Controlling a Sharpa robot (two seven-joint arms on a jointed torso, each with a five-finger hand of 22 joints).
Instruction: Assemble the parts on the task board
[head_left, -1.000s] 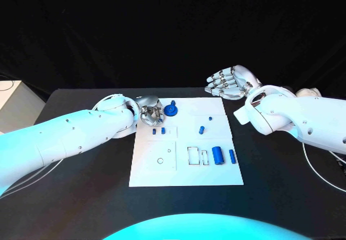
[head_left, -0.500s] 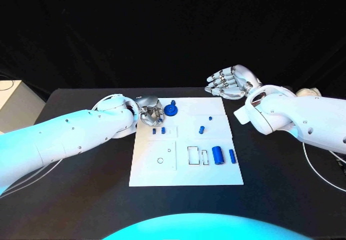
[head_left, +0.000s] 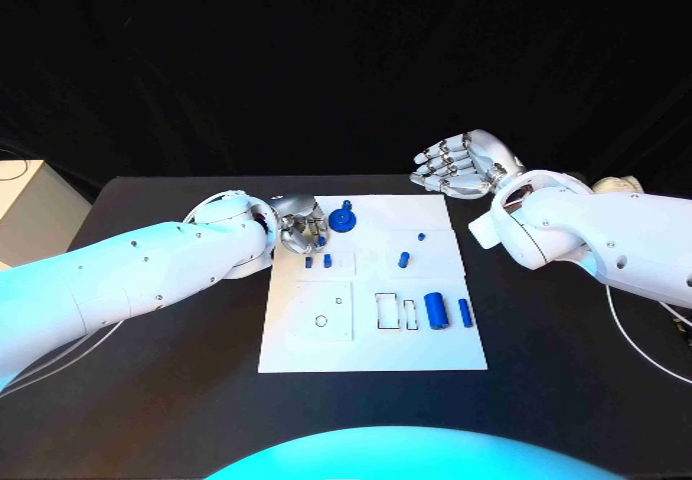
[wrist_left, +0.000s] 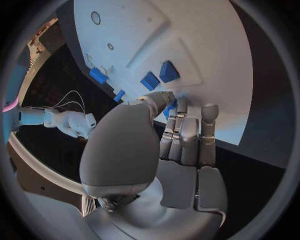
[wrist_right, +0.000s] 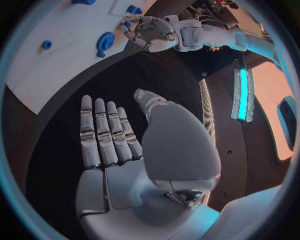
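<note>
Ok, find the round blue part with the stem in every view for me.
Head view: the round blue part lies at the far left corner of the task board, beside the left hand.
Left wrist view: I cannot pick it out for sure; some blue shows behind the fingers.
Right wrist view: it lies near the board's edge.
Shared landmark: the left hand.

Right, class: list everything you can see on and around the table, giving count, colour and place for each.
Table: one, black, under everything.
Task board: one, white, mid-table.
Round knobbed part: one, blue, board's far left corner, beside the left hand.
Small parts: several, blue, across the board's middle.
Cylinders: two, blue, board's right side; the slimmer one lies nearer the edge.
Box: one, pale, at the table's left.
Left hand: silver, at the board's far left edge, fingers curled.
Right hand: silver, beyond the board's far right corner, open.
</note>
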